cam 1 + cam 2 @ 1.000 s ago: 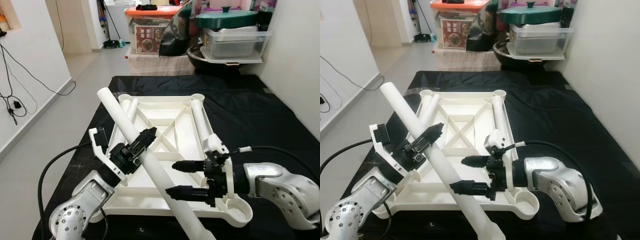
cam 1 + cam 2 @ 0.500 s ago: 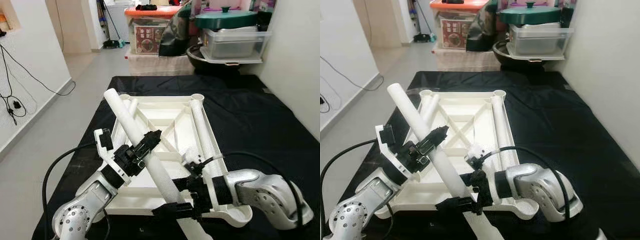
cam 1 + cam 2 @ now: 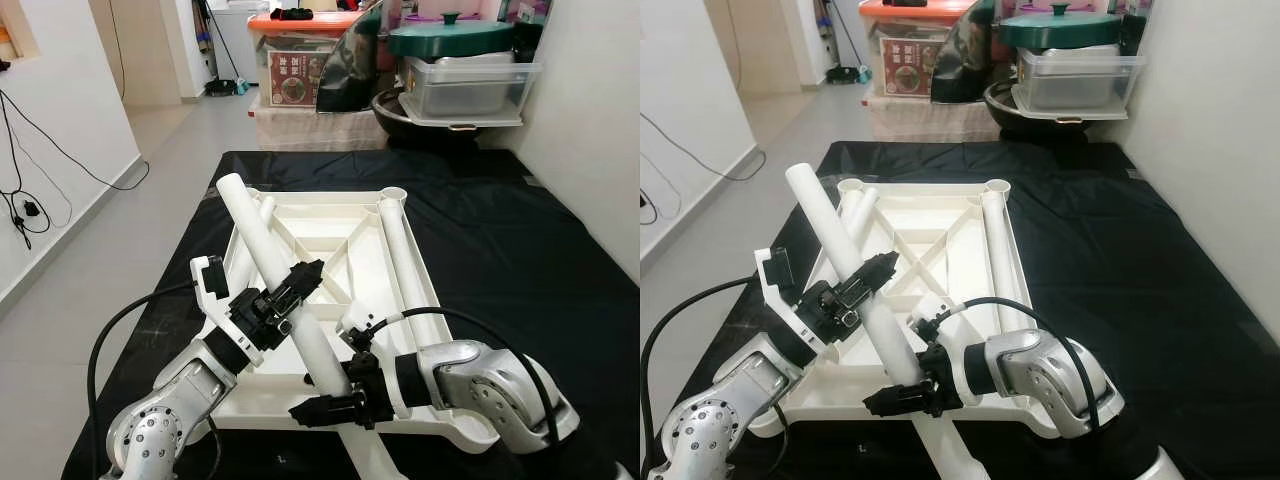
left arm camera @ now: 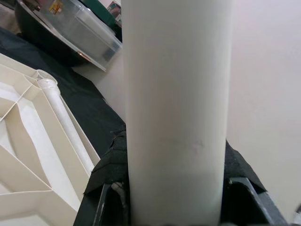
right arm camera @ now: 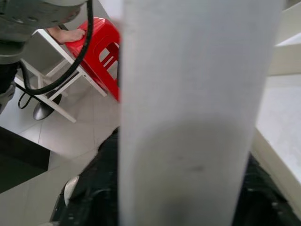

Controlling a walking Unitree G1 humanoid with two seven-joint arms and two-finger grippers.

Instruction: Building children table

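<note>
Table leg held by both pincers, slanting over the upturned tabletop.
The right pincer pinches the leg near its low end by the tabletop's near edge, probably to steer that end toward a corner socket; the left pincer clamps it higher, mid-length, steadying the tilt. The leg runs between each pincer's fingers, its top reaching up and away. Another leg lies along the tabletop's right side, all on a black-covered desk.
</note>
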